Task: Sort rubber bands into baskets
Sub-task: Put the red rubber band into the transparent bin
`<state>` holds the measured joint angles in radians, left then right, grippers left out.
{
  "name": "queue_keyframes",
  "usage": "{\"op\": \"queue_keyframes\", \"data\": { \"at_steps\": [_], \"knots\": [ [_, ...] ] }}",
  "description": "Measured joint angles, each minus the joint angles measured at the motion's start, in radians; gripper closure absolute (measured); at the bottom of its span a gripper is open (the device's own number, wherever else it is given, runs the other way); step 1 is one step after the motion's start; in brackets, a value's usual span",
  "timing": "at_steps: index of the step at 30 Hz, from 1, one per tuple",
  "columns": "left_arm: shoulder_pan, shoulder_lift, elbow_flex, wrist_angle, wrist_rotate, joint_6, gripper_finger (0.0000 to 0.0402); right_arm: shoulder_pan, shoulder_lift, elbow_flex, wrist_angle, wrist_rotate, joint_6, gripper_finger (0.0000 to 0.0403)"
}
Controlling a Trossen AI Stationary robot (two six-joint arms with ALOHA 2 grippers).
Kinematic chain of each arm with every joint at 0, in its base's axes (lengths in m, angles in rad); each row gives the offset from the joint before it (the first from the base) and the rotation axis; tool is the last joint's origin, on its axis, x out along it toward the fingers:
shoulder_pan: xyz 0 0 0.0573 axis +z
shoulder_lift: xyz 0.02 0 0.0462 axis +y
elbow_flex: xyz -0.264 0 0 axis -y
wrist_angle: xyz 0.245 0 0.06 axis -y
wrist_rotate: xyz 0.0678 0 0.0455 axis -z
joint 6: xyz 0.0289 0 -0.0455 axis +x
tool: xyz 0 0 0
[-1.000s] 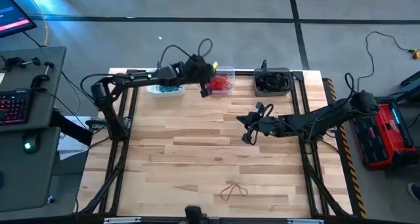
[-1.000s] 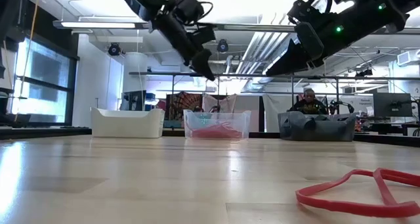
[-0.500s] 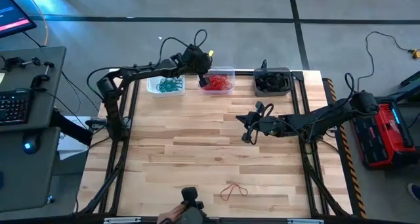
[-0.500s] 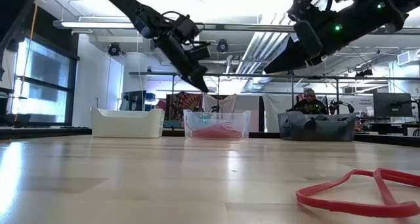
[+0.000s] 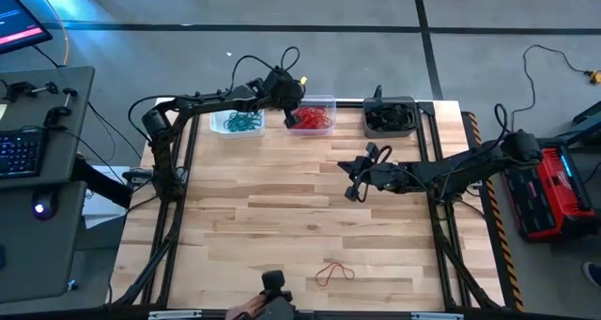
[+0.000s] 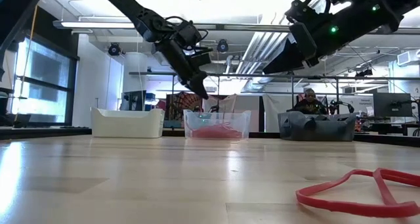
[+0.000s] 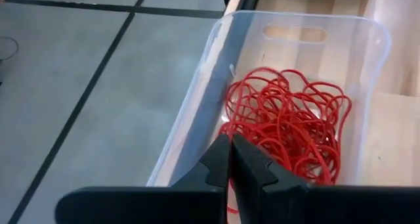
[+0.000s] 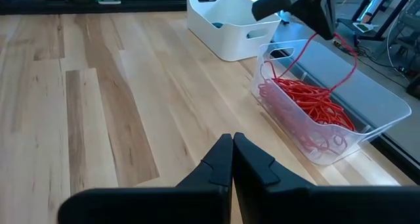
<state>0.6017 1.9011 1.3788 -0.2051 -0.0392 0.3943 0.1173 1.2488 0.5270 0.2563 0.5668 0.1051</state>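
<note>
We read the left gripper [image 5: 290,114] as poised over the clear basket [image 5: 328,103] at twelve o'clock on the table [image 5: 282,217], because it carries a red band [image 8: 331,66] meant for the red bunch [image 7: 289,125] already heaped inside; from the right wrist view the loop hangs from its tips down into the tub, so its jaws are pressed together on that band, and we judge a release over the pile is what this step calls for. The white basket [image 5: 222,125] sits at eleven o'clock holding teal bands [image 5: 244,123], and the dark grey basket [image 5: 391,116] at one o'clock holds dark ones, so the colours each have a home along the far edge. The right gripper [image 5: 353,190] waits above the boards just right of centre, its fingers closed together on nothing. One more red rubber band [image 5: 333,273] lies flat at six o'clock near the front edge, a thin, limp, twisted loop well apart from the baskets; it looks soft and springy, likely to slip from a loose pinch.
</note>
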Motion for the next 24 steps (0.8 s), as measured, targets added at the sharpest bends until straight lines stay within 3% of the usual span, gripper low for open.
{"op": "queue_keyframes", "data": {
  "at_steps": [5, 16, 20, 24],
  "knots": [
    [-0.017, 0.0, 0.0, -0.038, 0.01, -0.014, 0.0388, 0.0, 0.0, 0.0, 0.007, -0.001, 0.006, 0.0403],
    [-0.022, 0.0, 0.0, -0.077, 0.054, -0.05, 0.0291, 0.0, 0.0, 0.0, 0.007, -0.025, 0.051, 0.0403],
    [-0.031, -0.005, -0.011, -0.047, 0.061, -0.05, 0.0304, 0.001, 0.0, 0.0, 0.007, -0.025, 0.051, 0.0403],
    [-0.041, -0.009, -0.043, 0.059, 0.087, -0.078, 0.036, 0.001, 0.0, 0.0, 0.007, -0.054, 0.052, 0.0403]
  ]
}}
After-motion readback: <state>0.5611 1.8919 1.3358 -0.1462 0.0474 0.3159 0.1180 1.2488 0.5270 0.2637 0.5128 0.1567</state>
